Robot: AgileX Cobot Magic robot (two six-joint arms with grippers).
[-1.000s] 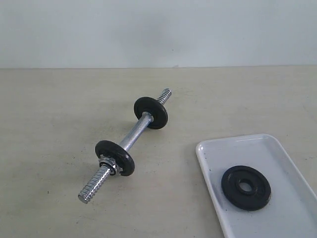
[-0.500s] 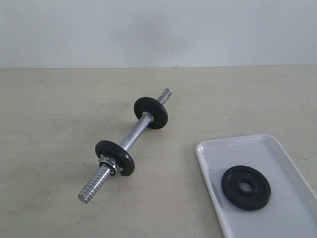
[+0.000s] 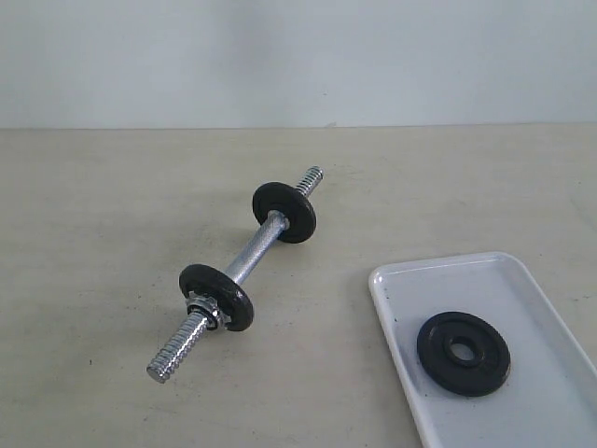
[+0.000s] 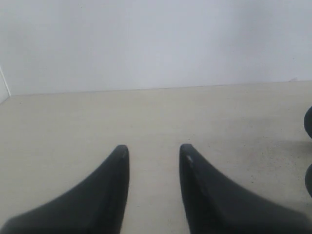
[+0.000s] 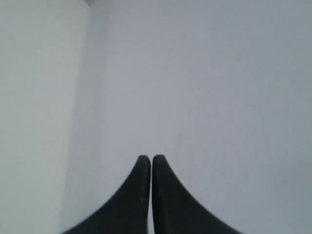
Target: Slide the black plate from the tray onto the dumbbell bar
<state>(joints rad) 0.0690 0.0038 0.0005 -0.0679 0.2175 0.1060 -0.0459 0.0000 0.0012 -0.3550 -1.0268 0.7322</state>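
The black plate (image 3: 464, 353) lies flat in the white tray (image 3: 396, 313) at the lower right of the exterior view. The dumbbell bar (image 3: 244, 261) rests on the beige table at centre, chrome with threaded ends, carrying two small black discs and a nut by the nearer disc. Neither arm shows in the exterior view. In the left wrist view my left gripper (image 4: 153, 152) is open over bare table, nothing between its fingers. In the right wrist view my right gripper (image 5: 150, 160) is shut on nothing, facing a plain pale wall.
The table (image 3: 103, 233) runs back to a pale wall. The tray reaches the lower right edge of the exterior view. Dark rounded shapes (image 4: 308, 146) show at one edge of the left wrist view.
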